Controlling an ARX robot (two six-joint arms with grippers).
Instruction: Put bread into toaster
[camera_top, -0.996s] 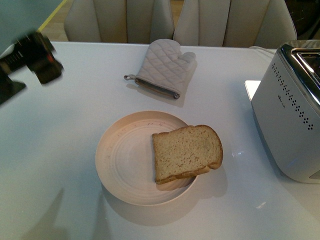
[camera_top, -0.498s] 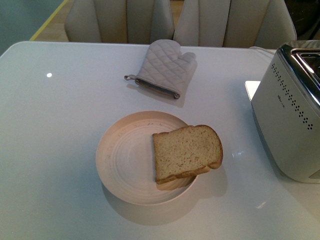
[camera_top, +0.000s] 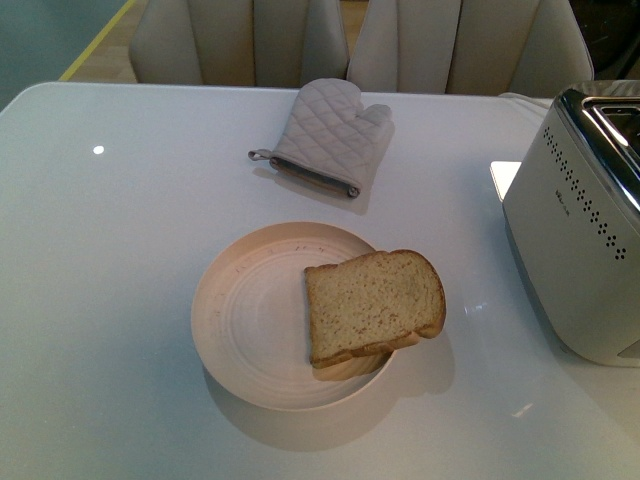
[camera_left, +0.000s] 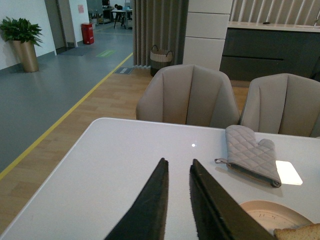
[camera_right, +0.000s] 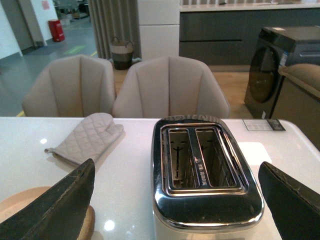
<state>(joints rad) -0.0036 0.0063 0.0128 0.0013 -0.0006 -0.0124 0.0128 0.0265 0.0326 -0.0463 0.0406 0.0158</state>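
Observation:
The bread (camera_top: 374, 304) lies on a pale pink plate (camera_top: 250, 330) in the middle of the white table, overhanging the plate's right rim. The toaster (camera_top: 585, 230), white with a chrome top, stands at the right edge. Neither gripper shows in the front view. My left gripper (camera_left: 178, 167) is shut and empty, its dark fingers (camera_left: 150, 205) held over bare table, with the plate (camera_left: 267, 212) and a corner of the bread (camera_left: 300, 232) beside them. My right gripper (camera_right: 175, 187) is open, its fingers (camera_right: 55, 205) spread wide either side of the toaster (camera_right: 202, 170), whose two slots are empty.
A quilted grey oven mitt (camera_top: 325, 135) lies at the back of the table, also in the left wrist view (camera_left: 250, 152) and right wrist view (camera_right: 85, 137). Beige chairs (camera_top: 250, 40) stand behind the far edge. A bright patch of light (camera_top: 505, 175) lies left of the toaster.
A dark arm part that showed blurred at the upper left of the front view one second ago has left that view. Bread, plate, mitt and toaster have not moved.

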